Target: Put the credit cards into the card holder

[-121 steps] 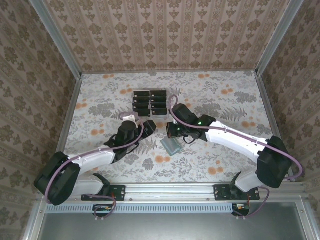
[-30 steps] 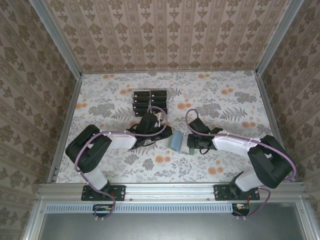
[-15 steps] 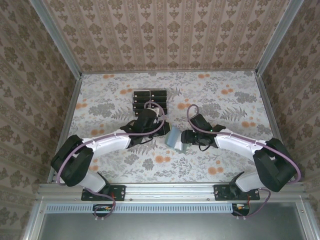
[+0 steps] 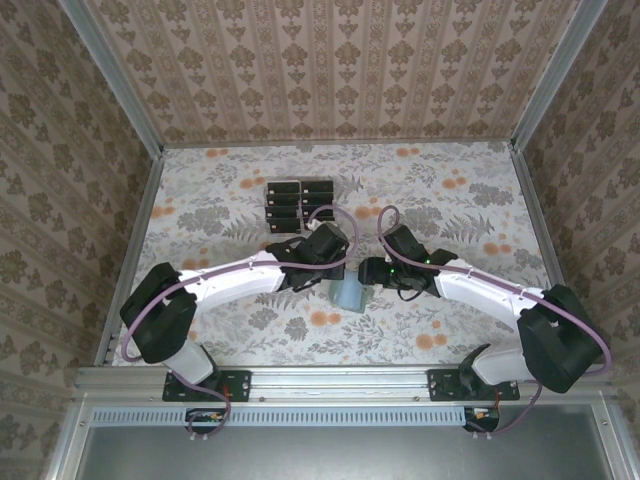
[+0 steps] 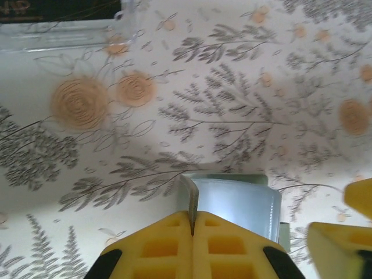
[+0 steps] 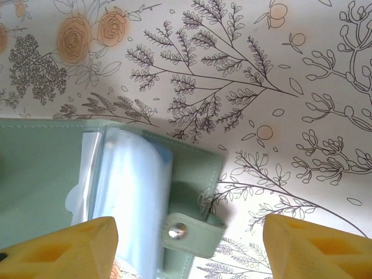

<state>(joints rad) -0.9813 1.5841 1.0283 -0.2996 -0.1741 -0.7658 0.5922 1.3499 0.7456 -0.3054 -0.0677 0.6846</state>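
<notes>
right fingers now apart | left fingers clamp card holder | tab faces right

left wrist: clear rack blurred and cut by the top edge, its dark cards a mere strip to us | card holder near part hidden behind left gripper jaws | right wrist: holder runs off left and bottom edges | top: we cannot count cards
</notes>
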